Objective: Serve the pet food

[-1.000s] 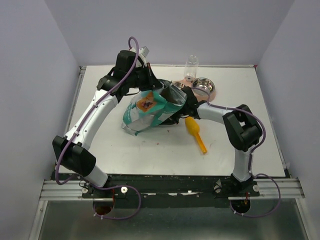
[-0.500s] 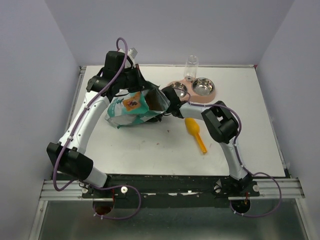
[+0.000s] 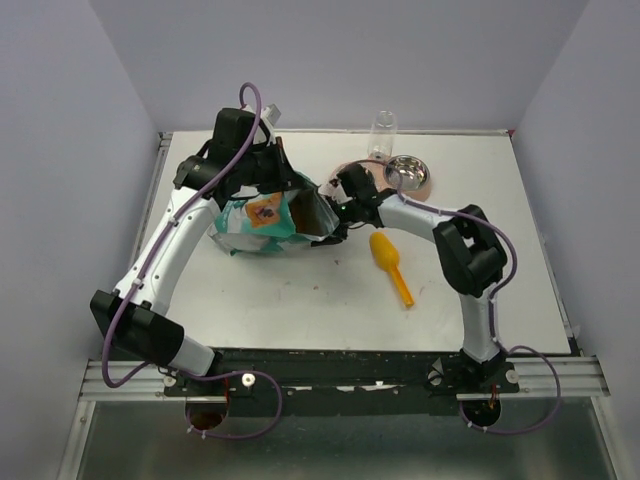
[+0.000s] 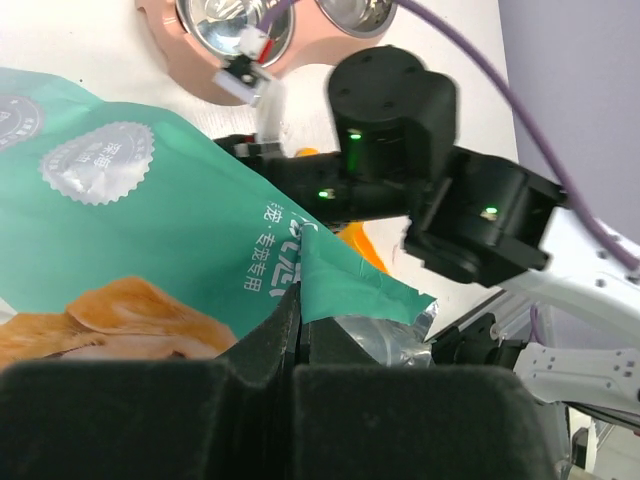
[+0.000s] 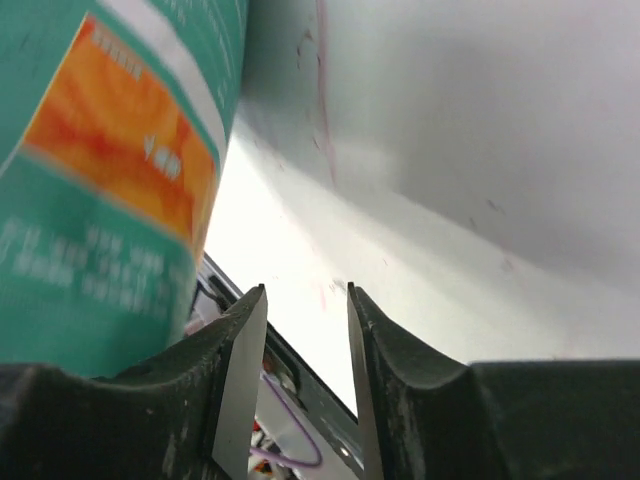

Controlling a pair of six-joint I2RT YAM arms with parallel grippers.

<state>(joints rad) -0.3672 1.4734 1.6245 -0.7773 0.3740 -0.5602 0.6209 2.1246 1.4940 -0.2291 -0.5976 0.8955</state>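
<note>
— Left claw (image 4: 298, 338)?
— Squeezed tight on an edge of the teal bag (image 3: 262, 215), right by its open mouth.
— And the bag?
— Tilted, with its mouth end held up off the surface (image 3: 300, 300). Left of the middle, well short of the far edge. Open mouth turned to the right edge.
— Right claw (image 5: 305, 305)?
— Just beside the bag's mouth. Open only a little bit, with nothing between the fingers.
— Pet food?
— Hard to tell. Only a dark brown patch (image 3: 305, 212) inside the open mouth, too small to pick out any pellets.
— Anything else?
— Orange scoop (image 3: 390, 262), lying flat near the middle, a bit toward the right edge, apart from the bag. Pink stand (image 3: 424, 187) with shiny bowls (image 3: 405, 170) by the far edge, to the right of the bag. Clear bottle (image 3: 382, 130) standing up at the far edge, just behind the stand.
</note>
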